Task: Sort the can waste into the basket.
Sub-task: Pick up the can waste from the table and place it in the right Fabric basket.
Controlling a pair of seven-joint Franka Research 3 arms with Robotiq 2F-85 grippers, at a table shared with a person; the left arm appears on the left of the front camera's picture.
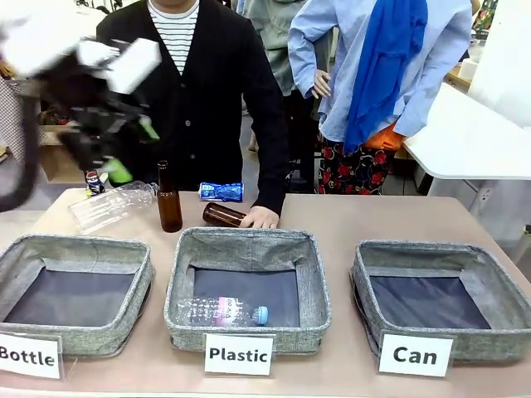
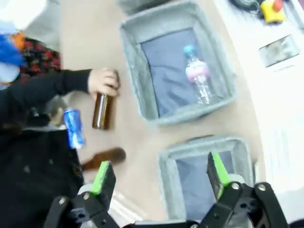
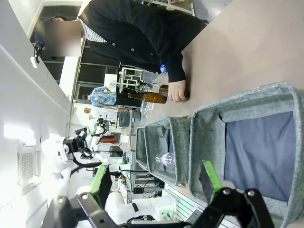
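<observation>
While the grey woven-fabric square basket (image 1: 431, 251) behind the white "Can" card sits empty at 4 o'clock on the table, both crushed cans lie along the far edge, well apart from it. Blurred in the front view, the black left gripper (image 1: 133, 149) hangs above the table's 10 o'clock corner, its green-padded jaws spread wide with nothing between them. From it the bright blue crushed drink can (image 1: 221, 191) lies toward 4 o'clock, long axis running 9 to 3, near the person's hand (image 1: 262, 218), which rests on a lying brown glass bottle (image 1: 222, 215). The small dark crushed can (image 1: 94, 182) with red and white marks sits nearer, toward 7 o'clock. By my judgement the left arm is the nearer to both cans. The left wrist view adds the approach line: past the left gripper (image 2: 159, 178) the blue can (image 2: 73, 128) is at 10 o'clock, its axis roughly 12 to 6, so the jaws as they stand would likely close across its narrow width. The right wrist view adds the right gripper (image 3: 154, 178), likewise spread and empty, with the basket (image 3: 247, 97) at its 3 o'clock.
</observation>
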